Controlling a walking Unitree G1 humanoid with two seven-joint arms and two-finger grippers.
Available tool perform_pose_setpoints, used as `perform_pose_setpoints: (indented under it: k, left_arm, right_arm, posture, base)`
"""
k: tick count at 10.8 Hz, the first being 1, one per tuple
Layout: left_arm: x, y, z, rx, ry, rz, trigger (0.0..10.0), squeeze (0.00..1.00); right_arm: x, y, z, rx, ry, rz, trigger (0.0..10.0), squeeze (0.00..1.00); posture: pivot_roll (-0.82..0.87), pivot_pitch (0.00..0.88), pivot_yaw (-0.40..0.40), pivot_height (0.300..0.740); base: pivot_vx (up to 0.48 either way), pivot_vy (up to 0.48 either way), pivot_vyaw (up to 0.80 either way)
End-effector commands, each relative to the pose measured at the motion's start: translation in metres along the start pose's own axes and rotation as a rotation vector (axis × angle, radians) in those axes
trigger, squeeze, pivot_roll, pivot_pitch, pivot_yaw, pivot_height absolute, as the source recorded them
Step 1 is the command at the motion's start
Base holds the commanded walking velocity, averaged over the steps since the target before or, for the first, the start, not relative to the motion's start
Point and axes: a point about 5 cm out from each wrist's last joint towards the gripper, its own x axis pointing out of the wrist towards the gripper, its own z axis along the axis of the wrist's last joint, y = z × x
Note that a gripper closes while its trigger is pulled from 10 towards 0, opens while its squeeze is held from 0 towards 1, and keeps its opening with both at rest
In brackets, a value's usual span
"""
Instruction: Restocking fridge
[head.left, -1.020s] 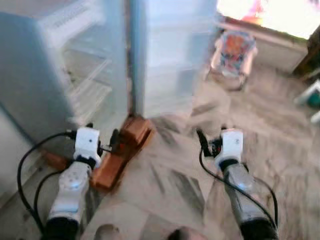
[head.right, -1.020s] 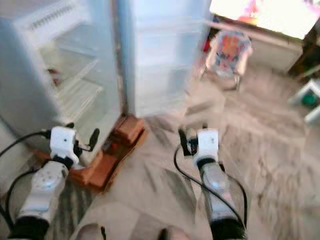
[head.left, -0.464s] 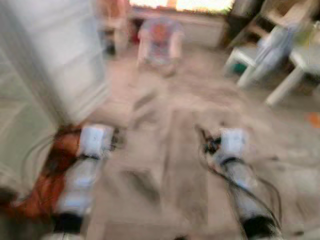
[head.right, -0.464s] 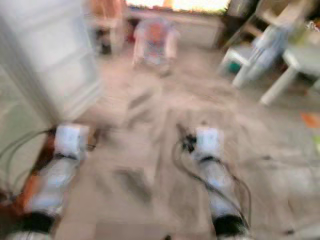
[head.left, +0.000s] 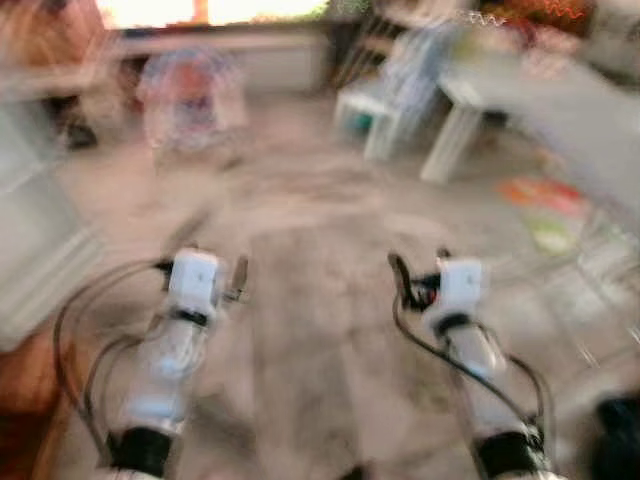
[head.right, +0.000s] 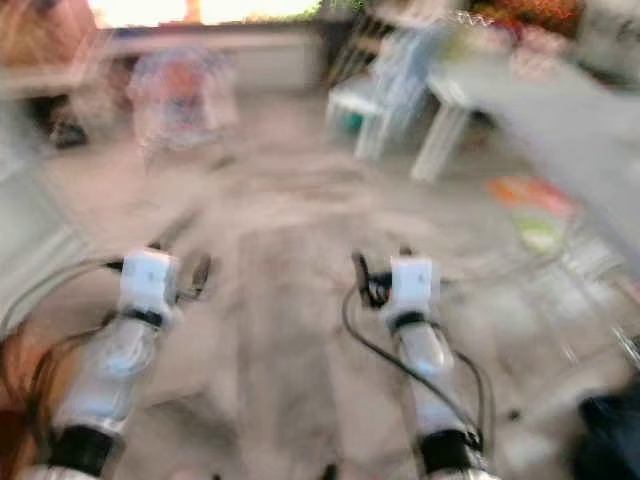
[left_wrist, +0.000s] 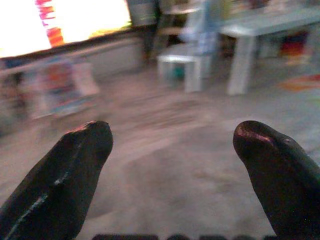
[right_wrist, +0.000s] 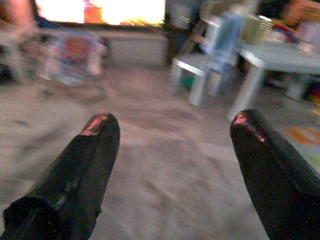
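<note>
Facing a blurred room over a mottled grey-brown floor, both arms held forward at about the same height. Left gripper empty, fingers spread wide, nothing between them but floor. Right gripper likewise empty, fingers wide apart. White table ahead on the right, with a small white chair just beside it on its left; items on the tabletop too blurred to identify. Colourful baby bouncer seat ahead on the left, near a low ledge under a bright TV screen. Orange and green patches on the floor under the table edge, nature unclear. Pale flat panel at the far left edge, possibly part of the fridge, cannot confirm. Reddish-brown shape at lower left, unidentified.
</note>
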Motion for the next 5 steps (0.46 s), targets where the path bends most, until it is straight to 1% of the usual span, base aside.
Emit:
perform_pose_setpoints:
  k: [1,2,3,5]
  left_arm:
    - [0.0,0.009,0.003,0.026,-0.006,0.018,10.0,0.0]
    - [0.002,0.012,0.005,0.03,-0.013,0.023,10.0,0.0]
    - [0.003,0.018,0.009,0.032,-0.023,0.039,10.0,0.0]
    - [0.002,0.022,0.011,0.025,-0.032,0.057,10.0,0.0]
  right_arm:
    - [0.004,0.006,0.007,0.003,-0.033,0.006,10.0,0.0]
    - [0.006,0.009,0.007,0.003,-0.033,0.012,10.0,0.0]
    - [0.008,0.013,0.01,0.002,-0.041,0.024,10.0,0.0]
    - [0.007,0.014,0.011,-0.008,-0.047,0.028,10.0,0.0]
  posture:
    - [0.11,0.046,-0.053,0.74]
    - [0.11,0.046,-0.053,0.74]
    - [0.11,0.049,-0.056,0.74]
    - [0.11,0.059,-0.055,0.74]
  base:
    - [0.48,0.0,-0.8]
    - [0.48,0.0,-0.8]
    - [0.48,0.0,-0.8]
    - [0.48,0.0,-0.8]
